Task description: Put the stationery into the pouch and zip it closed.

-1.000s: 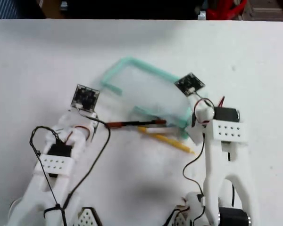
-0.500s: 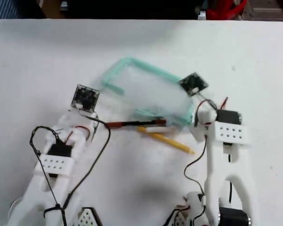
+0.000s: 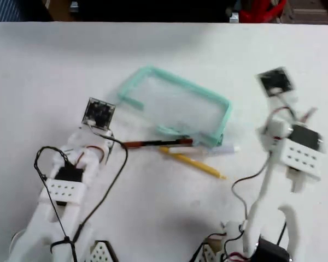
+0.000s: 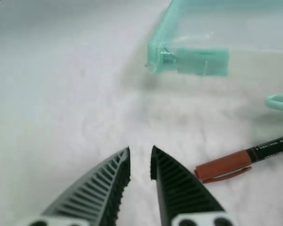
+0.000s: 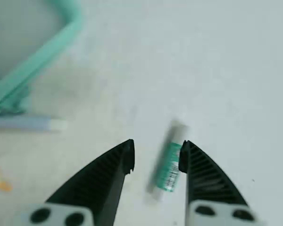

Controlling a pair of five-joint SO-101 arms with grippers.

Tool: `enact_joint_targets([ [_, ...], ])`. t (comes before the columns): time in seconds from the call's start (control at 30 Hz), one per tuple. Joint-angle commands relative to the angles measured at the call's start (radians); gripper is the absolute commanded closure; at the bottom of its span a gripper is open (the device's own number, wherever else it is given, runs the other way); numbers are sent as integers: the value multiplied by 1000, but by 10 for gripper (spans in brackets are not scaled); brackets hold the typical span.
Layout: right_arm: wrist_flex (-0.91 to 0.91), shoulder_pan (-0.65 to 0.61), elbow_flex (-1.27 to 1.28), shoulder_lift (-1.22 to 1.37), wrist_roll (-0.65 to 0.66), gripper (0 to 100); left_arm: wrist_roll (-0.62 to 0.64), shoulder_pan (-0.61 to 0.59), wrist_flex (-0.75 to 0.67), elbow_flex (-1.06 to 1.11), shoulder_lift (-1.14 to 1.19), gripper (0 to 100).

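Stationery is seen lying outside the translucent plastic pouch with mint-green edging (image 3: 177, 83), which rests flat on the white tabletop (image 3: 54, 60). Nothing can be made out through its clear wall. Just beside the pouch's near edge, three items are grouped together: a black pen with a red-brown cap (image 3: 153, 144), a pale whitish pen (image 3: 213, 149) and a yellow pencil (image 3: 197, 164). The pencil is angled away from the pouch. A small green-labelled tube (image 5: 170, 165) is found on the tabletop apart from the pouch.

The left pincer (image 4: 140, 162) is held low near the capped end of the black pen, its jaws slightly parted and nothing gripped. The right pincer (image 5: 156, 153) is held over the green-labelled tube, released and wide, with nothing grasped.

The task is judged to be at an early stage. No item has been loaded, so every piece remains to be picked up and placed in the pouch. The zip remains to be drawn shut afterwards. Whether the pouch mouth is fully open cannot be told.
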Motion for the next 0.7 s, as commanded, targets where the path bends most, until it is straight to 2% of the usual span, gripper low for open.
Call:
enact_joint_targets([
  [0.0,-180,191,-80,116,44,840,-3,-1,-17,-23,-7,908],
  [0.1,-171,288,-230,371,60,840,-3,1,-17,-23,-7,908],
  [0.2,-51,348,-476,636,58,843,-3,2,-17,-21,-7,908],
  [0.3,105,375,-704,858,63,947,-3,-4,-17,-21,-5,908],
  [0.33,148,375,-769,928,64,988,-3,-4,-17,-21,-5,908],
  [0.43,260,367,-910,1092,66,954,-3,-2,-18,-21,-5,908],
  [0.5,317,346,-971,1164,97,973,-3,-1,-20,-21,-5,908],
  [0.67,456,234,-997,1225,150,979,-6,1,-23,-21,-2,908],
])
